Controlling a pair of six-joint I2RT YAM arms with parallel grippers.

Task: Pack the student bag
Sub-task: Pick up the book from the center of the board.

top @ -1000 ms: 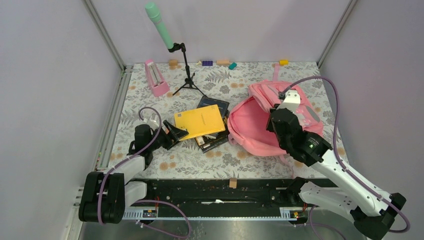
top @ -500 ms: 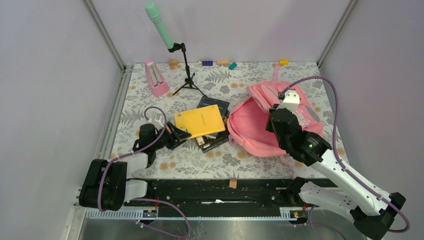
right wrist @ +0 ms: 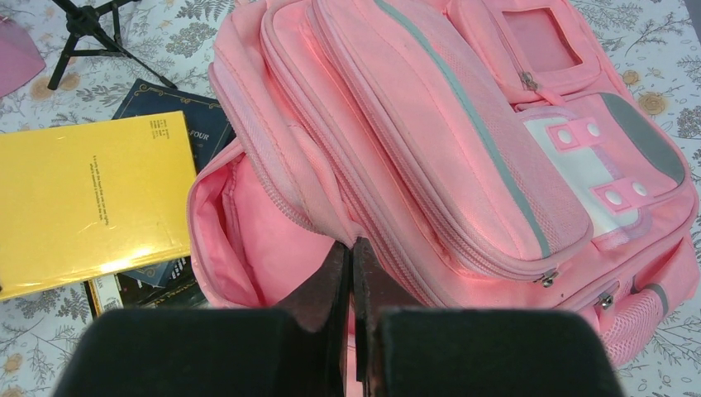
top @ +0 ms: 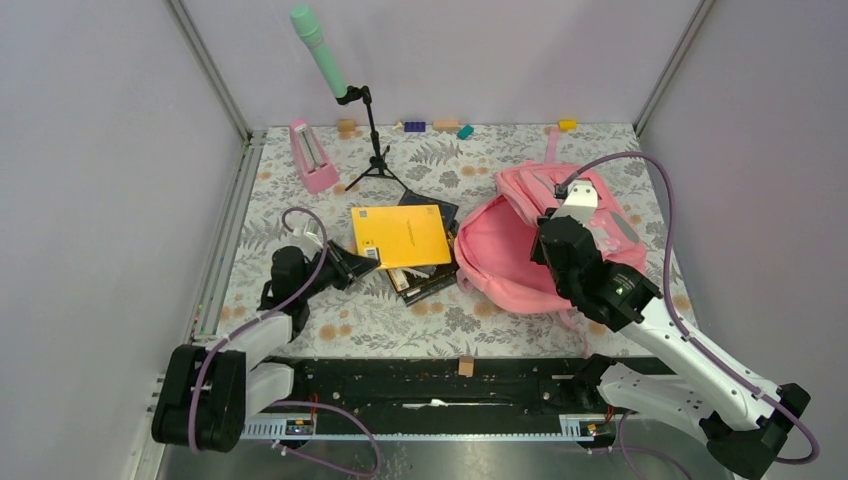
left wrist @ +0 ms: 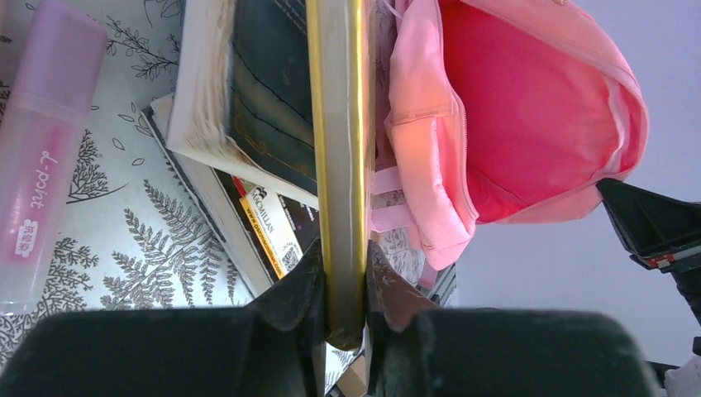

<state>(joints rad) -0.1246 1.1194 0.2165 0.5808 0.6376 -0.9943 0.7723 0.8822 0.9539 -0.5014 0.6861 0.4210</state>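
**Left gripper.** The left gripper is narrowed to a slit, with both fingers pressed flat against the near edge of the yellow book. One finger sits on each cover. The book is held above a stack of dark books just ahead of the gripper. A pink pen lies on the bench to the left of the fingers.

**Right gripper.** The right gripper is pinched tight on the fabric rim of the student bag, at the mouth of the main compartment. The bag lies on the bench directly under and ahead of this gripper. Its front pockets face up and its open mouth faces the left gripper.

**Item count.**
- Student bag: one.
- Yellow book: one.
- Dark books: at least two; the exact number cannot be told.
- Pink pen: one.
- Green microphone on a tripod: one, beyond the left gripper.
- Pink metronome: one, beside the tripod.
- Small blocks: at least five, along the far bench edge.
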